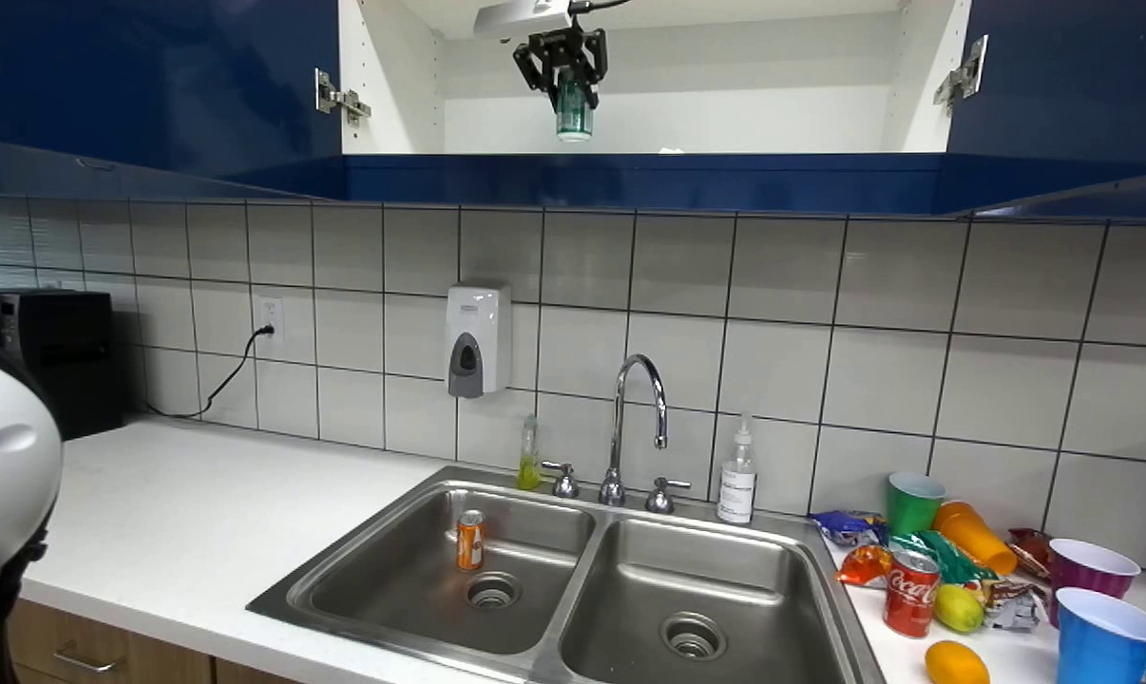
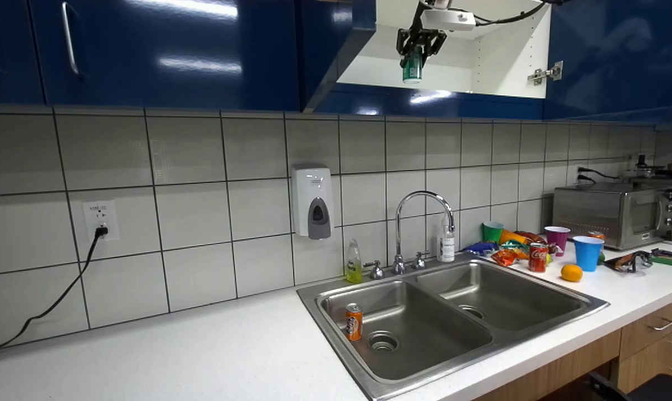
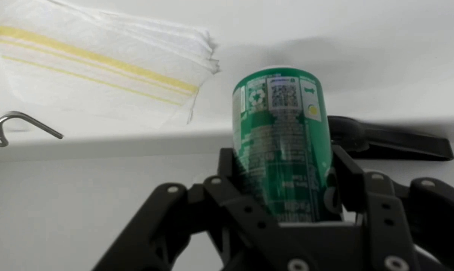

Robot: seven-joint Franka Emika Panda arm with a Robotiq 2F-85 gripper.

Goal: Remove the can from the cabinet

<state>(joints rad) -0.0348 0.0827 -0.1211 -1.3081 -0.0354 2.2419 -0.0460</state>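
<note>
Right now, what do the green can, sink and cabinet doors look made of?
The green can is likely aluminium, glossy and printed: drinks-can shape and sheen suggest it, steel not ruled out.
The sink looks like stainless steel, satin finish: grey, with soft, blurred highlights.
The cabinet doors are high-gloss dark blue with mirror-like reflections; lacquer or laminate, can't tell which.

You get glare on the blue door (image 2: 166, 40), upper left in an exterior view; your wrist view has soft shadows upper right, behind the can (image 3: 282, 145).
</note>
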